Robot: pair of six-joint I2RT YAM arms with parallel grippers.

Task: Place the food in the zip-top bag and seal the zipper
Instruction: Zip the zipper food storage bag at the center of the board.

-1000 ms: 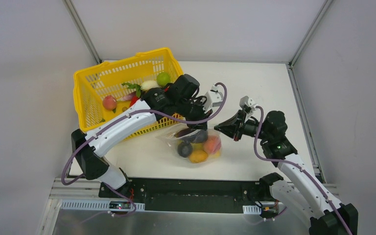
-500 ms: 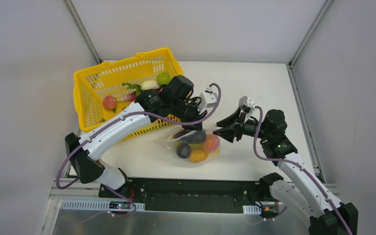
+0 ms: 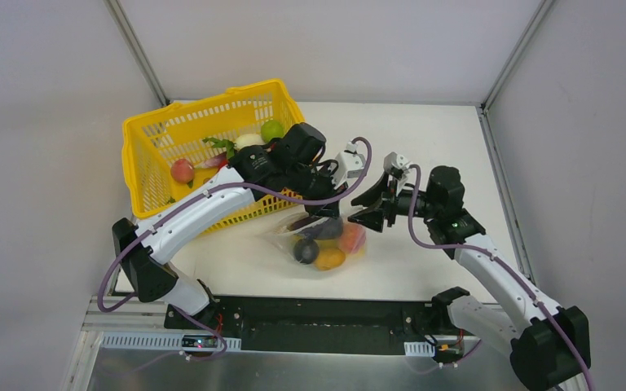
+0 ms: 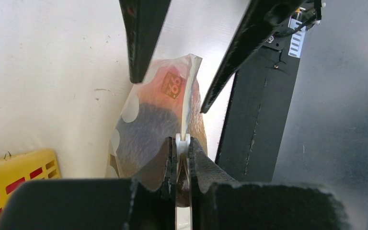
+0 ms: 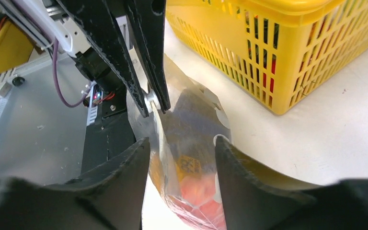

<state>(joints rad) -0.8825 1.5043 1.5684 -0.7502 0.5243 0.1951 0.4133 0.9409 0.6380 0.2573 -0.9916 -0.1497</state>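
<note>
Found the bag (image 3: 285, 236) held up over the desk (image 3: 424, 138), just beside the near right corner of the yellow basket (image 3: 143, 155). Noted the left claw (image 3: 318, 215) clenched on the bag's top edge, at the zipper (image 4: 187, 103). Saw a small white piece pinched between its fingertips (image 4: 166, 160) in the left wrist view. Recorded the right claw (image 3: 354, 212) released, jaws spread, with one finger on either side of the bag's far end. Could not confirm contact with the plastic. Could not tell whether the zipper is pressed shut along its length.

Counted food inside the bag: a dark eggplant (image 3: 326, 230), a dark round piece (image 3: 306, 249), an orange piece (image 3: 330, 260) and a red one (image 3: 352, 239). Noted more food in the basket: a green fruit (image 3: 272, 130), a pale piece (image 3: 249, 141), a pink one (image 3: 182, 171) and something red beside a leafy green sprig. Saw white dots on the clear plastic in both wrist views, with red and dark shapes showing through.
</note>
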